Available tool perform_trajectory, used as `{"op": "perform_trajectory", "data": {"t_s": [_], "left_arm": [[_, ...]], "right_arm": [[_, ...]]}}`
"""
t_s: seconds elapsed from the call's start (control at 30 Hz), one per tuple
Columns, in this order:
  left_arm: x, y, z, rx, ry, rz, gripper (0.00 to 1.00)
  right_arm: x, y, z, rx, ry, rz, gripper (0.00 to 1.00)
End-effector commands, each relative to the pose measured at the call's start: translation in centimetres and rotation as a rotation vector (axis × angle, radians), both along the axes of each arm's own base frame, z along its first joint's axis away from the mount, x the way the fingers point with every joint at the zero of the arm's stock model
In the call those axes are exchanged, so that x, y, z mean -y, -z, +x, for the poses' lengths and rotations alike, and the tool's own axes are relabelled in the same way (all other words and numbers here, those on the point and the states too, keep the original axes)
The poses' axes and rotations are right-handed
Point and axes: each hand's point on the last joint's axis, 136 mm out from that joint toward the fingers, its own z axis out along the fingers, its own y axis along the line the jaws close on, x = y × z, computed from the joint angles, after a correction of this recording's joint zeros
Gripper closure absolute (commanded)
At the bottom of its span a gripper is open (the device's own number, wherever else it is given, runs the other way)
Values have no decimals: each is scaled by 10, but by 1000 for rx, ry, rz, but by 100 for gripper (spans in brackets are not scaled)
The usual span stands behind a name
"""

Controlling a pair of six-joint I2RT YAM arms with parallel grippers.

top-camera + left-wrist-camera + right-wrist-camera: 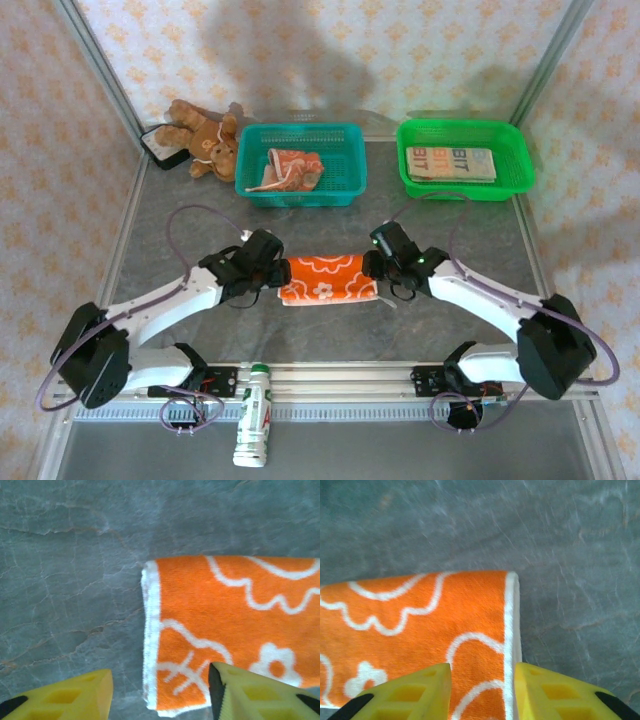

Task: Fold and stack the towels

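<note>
Three towels: fuzzy orange flower-print towel (325,279) folded flat mid-table, left gripper (277,272) and right gripper (374,266) at its ends with jaws apart; crumpled towel (287,170) in the teal mesh basket (300,197), cream lettered towel (450,163) in the green basket (465,190).

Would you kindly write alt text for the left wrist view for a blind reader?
An orange towel with white flower outlines lies flat on a grey marbled table, its white-trimmed end toward the left. The yellow fingers of the left gripper stand apart at the bottom, either side of the towel's near corner.
</note>
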Motion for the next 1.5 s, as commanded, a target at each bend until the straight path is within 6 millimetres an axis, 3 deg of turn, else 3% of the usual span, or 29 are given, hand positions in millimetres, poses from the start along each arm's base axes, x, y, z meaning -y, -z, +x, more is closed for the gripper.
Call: {"op": "perform_trajectory", "data": {"t_s": [0.0, 0.2, 0.43, 0.57, 0.67, 0.9, 1.17, 1.3, 1.47], "left_arm": [[-4, 15, -6, -83, -21, 8, 51], [-2, 34, -12, -151, -20, -19, 61], [6, 51, -21, -215, -23, -71, 69], [9, 54, -25, -224, -26, -101, 85], [8, 51, -27, -223, -33, -107, 100], [5, 23, -27, -191, -50, -117, 100], [11, -3, -33, -163, -68, -175, 100], [14, 0, -41, -178, -66, -181, 100], [20, 27, -53, -222, -72, -192, 100]], "right_arm": [[7, 17, -14, -100, 61, 1, 64], [3, 43, -27, -197, 70, 23, 66], [2, 55, -35, -246, 68, 23, 69], [2, 54, -36, -243, 69, 31, 87], [3, 47, -33, -226, 70, 27, 90], [13, 30, -29, -193, 59, -46, 98], [18, 15, -28, -167, 55, -58, 98], [20, 21, -32, -187, 51, -62, 97], [21, 40, -41, -222, 50, -54, 95]]}}
